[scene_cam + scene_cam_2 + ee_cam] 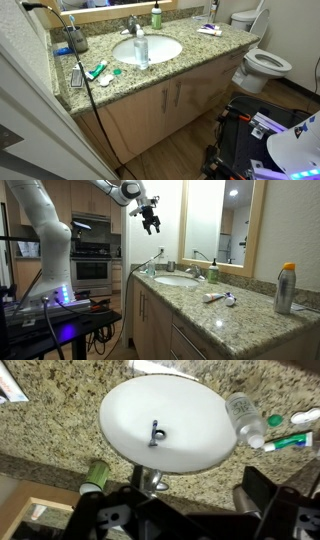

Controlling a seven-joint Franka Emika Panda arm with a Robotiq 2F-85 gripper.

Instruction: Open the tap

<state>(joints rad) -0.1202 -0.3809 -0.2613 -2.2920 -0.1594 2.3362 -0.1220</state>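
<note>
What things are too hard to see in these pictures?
- Tap: in the wrist view, the dark gripper body at the bottom edge partly hides its lever.
- Tap, in an exterior view: too small to show the lever's position.
- Gripper: out of frame in one exterior view, so I cannot tell from that view whether it is open or shut.
- Green bottle: label blurred in the wrist view.

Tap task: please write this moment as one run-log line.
gripper: open, empty, high above basin | tap: untouched | water: none seen
</note>
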